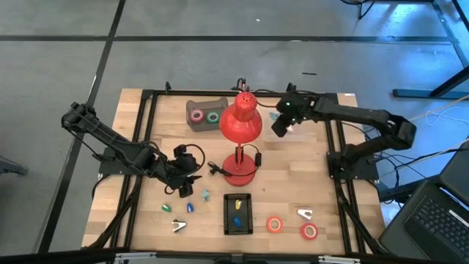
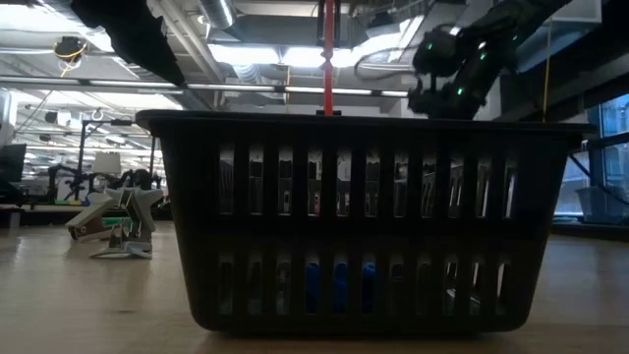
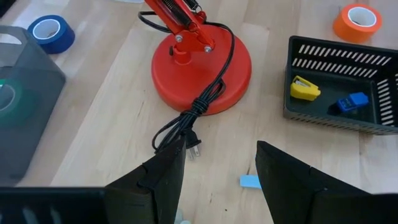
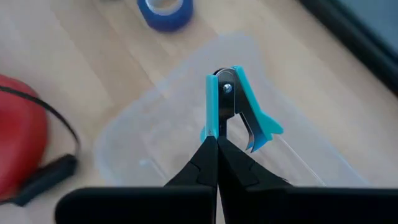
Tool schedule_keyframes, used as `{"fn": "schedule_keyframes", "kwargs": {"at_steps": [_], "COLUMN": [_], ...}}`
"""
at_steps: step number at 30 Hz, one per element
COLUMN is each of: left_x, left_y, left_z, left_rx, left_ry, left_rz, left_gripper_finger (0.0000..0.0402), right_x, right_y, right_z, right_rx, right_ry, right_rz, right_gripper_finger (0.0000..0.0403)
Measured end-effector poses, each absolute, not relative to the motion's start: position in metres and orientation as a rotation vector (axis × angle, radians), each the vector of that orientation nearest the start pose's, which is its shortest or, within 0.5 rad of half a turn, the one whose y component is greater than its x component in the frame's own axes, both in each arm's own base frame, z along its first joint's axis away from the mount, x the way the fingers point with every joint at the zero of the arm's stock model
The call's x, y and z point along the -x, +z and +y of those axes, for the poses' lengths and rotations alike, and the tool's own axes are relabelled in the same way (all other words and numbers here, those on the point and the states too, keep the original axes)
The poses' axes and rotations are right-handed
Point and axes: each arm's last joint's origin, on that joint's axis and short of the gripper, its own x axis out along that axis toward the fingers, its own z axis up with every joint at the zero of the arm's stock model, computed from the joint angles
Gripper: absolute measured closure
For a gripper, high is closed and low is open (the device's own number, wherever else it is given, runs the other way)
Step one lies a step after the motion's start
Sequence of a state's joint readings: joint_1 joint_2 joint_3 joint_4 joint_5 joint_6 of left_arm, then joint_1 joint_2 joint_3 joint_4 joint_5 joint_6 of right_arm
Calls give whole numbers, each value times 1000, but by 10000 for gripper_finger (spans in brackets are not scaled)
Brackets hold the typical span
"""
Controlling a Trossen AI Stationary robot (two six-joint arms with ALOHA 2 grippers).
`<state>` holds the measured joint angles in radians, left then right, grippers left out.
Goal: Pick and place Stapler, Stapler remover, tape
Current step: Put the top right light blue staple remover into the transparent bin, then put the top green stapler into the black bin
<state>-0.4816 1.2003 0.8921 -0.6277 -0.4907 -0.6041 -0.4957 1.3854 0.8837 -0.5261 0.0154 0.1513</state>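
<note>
A teal staple remover [image 4: 239, 106] is pinched in the right gripper [image 4: 217, 142], above a clear tray [image 4: 155, 137] at the table's far side. Two tape rolls [image 1: 204, 115] sit in the grey bin [image 1: 192, 105], two more [image 1: 291, 227] lie near the black basket [image 1: 237, 228], which holds two small items. The left gripper [image 3: 217, 165] hovers open, empty, by the lamp [image 3: 202, 65].

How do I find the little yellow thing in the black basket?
Find the big red lamp mid-table. The black slotted basket sits just in front of its round base. Inside lie two small things: the yellow one is nearer the lamp, and its neighbour is blue.
</note>
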Motion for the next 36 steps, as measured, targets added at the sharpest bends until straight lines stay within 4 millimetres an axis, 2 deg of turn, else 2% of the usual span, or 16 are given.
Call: {"fn": "schedule_keyframes", "kwargs": {"at_steps": [7, 11, 17, 22, 28, 31, 36], "left_x": [-211, -211, -211, -211, -211, -211, -211], "left_y": [257, 257, 257, 257, 257, 257, 257], "left_z": [-95, -95, -95, -95, -95, -95, -95], "left_rx": [125, 131, 131, 130, 131, 131, 134], "left_ry": [253, 255, 255, 256, 257, 257, 259], "left_rz": [780, 780, 781, 783, 783, 782, 782], "left_gripper_finger": [215, 215, 215, 215, 215, 215, 215], "right_x": [-251, -254, -254, -249, -235, -222, -196], "right_y": [182, 167, 162, 180, 215, 234, 263], "right_z": [-138, -142, -145, -142, -133, -116, -76], "right_rx": [-368, -371, -383, -377, -394, -422, -436], "right_ry": [-514, -511, -523, -530, -553, -544, -476], "right_rz": [1038, 1086, 1103, 1045, 934, 914, 911], "right_gripper_finger": [403, 403, 390, 365, 341, 339, 345]}}
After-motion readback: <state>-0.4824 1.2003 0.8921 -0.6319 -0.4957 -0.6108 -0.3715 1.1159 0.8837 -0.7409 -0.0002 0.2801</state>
